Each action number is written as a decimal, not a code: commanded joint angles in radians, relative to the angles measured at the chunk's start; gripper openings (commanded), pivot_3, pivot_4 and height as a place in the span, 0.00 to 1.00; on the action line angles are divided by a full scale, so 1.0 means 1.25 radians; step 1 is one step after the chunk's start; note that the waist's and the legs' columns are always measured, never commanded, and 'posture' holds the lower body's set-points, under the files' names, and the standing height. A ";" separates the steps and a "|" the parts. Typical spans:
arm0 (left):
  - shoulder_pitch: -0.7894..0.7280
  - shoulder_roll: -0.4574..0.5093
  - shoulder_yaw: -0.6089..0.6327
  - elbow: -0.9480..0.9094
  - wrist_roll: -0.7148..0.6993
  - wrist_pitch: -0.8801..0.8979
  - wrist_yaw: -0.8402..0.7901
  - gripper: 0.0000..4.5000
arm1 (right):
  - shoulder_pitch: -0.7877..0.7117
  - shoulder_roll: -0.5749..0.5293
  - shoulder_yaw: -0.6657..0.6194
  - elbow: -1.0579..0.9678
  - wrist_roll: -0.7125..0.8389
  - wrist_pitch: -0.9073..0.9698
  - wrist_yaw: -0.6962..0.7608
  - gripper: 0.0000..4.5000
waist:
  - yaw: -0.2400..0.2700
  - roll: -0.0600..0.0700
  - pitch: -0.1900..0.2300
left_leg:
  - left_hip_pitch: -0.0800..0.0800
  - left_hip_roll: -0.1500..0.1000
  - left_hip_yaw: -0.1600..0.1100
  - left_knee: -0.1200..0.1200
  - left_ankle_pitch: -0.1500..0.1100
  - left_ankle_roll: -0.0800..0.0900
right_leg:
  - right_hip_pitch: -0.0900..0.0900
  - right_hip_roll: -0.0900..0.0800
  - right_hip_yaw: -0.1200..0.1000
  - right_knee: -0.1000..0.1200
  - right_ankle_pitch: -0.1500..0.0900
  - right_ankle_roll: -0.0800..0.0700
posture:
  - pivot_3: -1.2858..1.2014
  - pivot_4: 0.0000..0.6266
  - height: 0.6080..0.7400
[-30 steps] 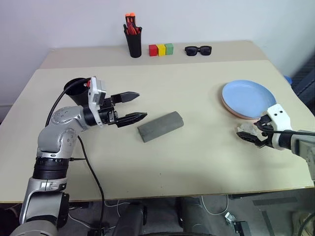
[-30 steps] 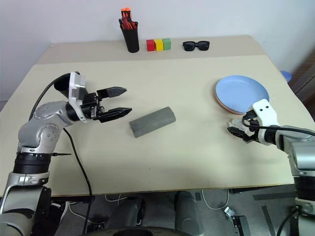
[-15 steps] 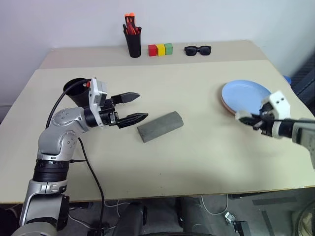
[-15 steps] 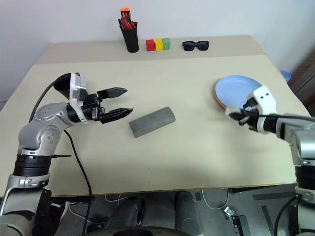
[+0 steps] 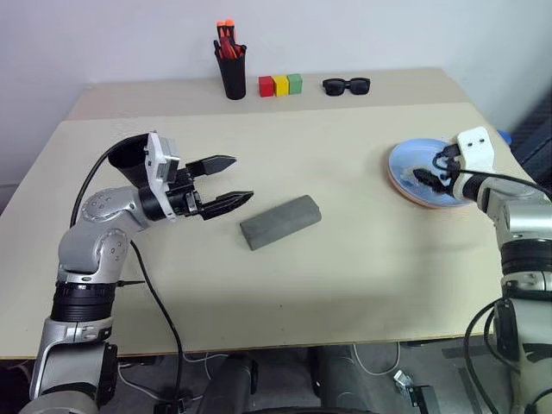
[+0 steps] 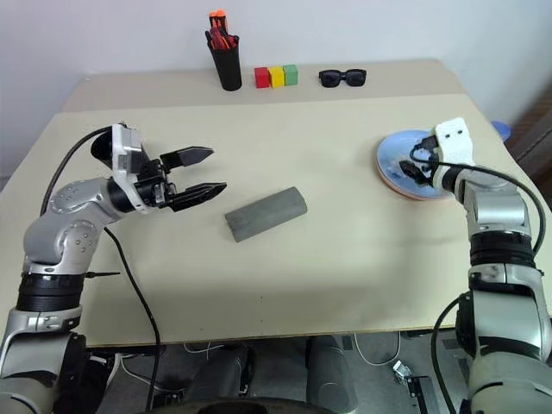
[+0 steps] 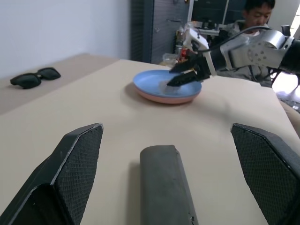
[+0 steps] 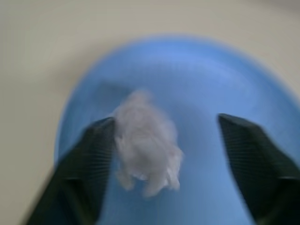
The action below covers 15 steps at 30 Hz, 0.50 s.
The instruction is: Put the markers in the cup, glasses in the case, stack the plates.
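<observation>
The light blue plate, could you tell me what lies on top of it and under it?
A small crumpled white wad lies on the light blue plate. The pink plate sits beneath, only its rim showing.

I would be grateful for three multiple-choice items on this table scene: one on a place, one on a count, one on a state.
1. Where does the light blue plate lie?
A. on the pink plate
B. beside the grey case
C. inside the black cup

2. How many small coloured blocks stand in the row at the far edge of the table?
A. two
B. three
C. five

3. What state is the grey case in?
A. open, lid up
B. closed, lying on the table
C. held by the left tool

Answers: 1 A, a pink rim shows under the blue plate. 2 B, red, yellow and green blocks stand side by side. 3 B, its lid is down and the open left tool is apart from it.
</observation>
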 commanded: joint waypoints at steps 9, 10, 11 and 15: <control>0.081 0.072 0.111 -0.125 -0.067 0.074 0.052 1.00 | 0.103 0.115 0.008 -0.357 0.163 -0.010 0.166 0.98 | 0.000 0.000 0.000 | 0.001 0.000 -0.001 0.000 0.000 0.000 | 0.001 0.000 0.000 0.001 0.000 0.000 | 0.52 0.24 1.00; 0.096 0.074 0.116 -0.140 -0.071 0.078 0.056 1.00 | 0.125 0.133 0.008 -0.395 0.199 0.003 0.190 0.98 | 0.001 0.000 0.000 | 0.000 0.000 -0.001 0.000 0.000 0.000 | 0.000 0.000 0.000 0.001 0.000 0.000 | 0.52 0.24 1.00; 0.113 0.078 0.123 -0.153 -0.074 0.080 0.057 1.00 | 0.147 0.148 0.012 -0.433 0.230 0.018 0.208 0.98 | 0.001 0.000 0.000 | 0.000 0.000 -0.001 0.000 0.000 0.000 | 0.000 0.000 0.000 0.001 0.000 0.000 | 0.52 0.24 1.00; 0.183 0.100 0.161 -0.207 -0.103 0.098 0.058 1.00 | 0.233 0.161 0.045 -0.572 0.275 0.033 0.256 0.98 | 0.006 0.000 0.000 | 0.000 0.000 -0.002 0.000 0.000 0.000 | 0.001 0.000 0.000 0.000 0.000 0.000 | 0.52 0.24 1.00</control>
